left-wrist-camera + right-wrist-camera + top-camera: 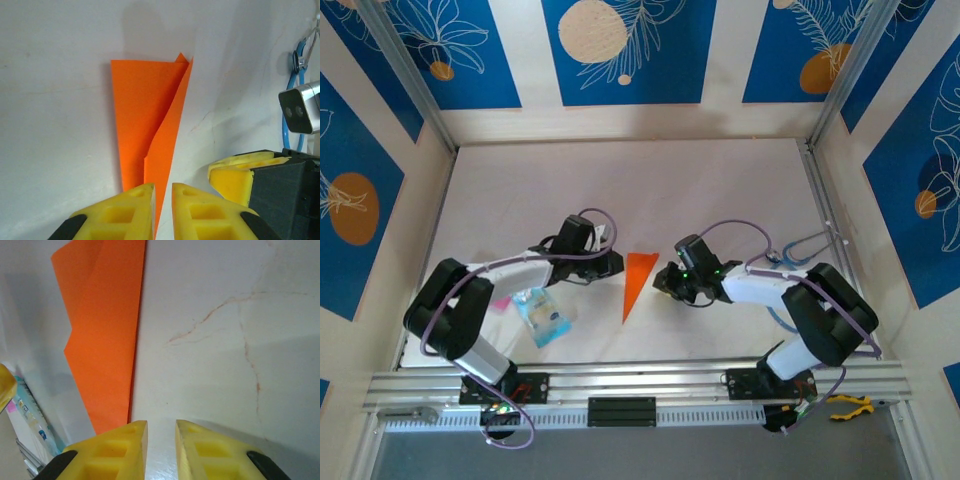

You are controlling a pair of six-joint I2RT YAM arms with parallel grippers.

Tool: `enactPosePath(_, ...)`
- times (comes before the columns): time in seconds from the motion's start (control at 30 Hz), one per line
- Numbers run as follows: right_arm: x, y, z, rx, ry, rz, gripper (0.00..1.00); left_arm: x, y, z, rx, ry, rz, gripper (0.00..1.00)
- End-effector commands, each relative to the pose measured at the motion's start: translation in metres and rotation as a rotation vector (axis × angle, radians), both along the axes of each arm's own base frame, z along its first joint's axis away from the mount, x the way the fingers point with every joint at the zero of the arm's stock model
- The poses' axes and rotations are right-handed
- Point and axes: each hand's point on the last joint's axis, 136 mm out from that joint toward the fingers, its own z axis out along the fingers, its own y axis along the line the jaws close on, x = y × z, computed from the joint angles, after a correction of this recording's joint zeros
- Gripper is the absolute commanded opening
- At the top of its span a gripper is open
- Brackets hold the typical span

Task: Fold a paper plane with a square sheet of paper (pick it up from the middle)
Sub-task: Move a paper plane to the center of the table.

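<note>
We see an orange paper plane [636, 280] lying on a white desk [720, 180] between two robot tools.
At left, a blue and clear packet [545, 315] lies by the left arm. The left tool [612, 263], its fingers a slim gap apart, pinches nothing beside the plane's wide end. The right tool [665, 280], likewise slightly spread and empty, sits just right of the plane.

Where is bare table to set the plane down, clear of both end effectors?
Free: the far table, from the back wall down to the left end effector and right end effector. Crowded: between them, where the paper plane lies; plastic packet near-left.
</note>
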Motion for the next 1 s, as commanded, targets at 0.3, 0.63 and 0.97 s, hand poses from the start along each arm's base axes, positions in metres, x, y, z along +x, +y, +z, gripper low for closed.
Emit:
enactPosePath(0.3,0.008,0.020,0.009,0.063,-0.014,0.022,0.22,-0.021,-0.004,-0.028,-0.017,0.133,-0.129,0.19)
enactPosePath(0.63,0.009,0.028,0.004,0.073,0.007,0.045,0.22,-0.036,-0.007,-0.037,-0.041,0.192,-0.195,0.20)
enactPosePath(0.97,0.009,0.032,0.000,0.077,0.014,0.050,0.22,-0.044,-0.003,-0.040,-0.014,0.200,-0.238,0.20)
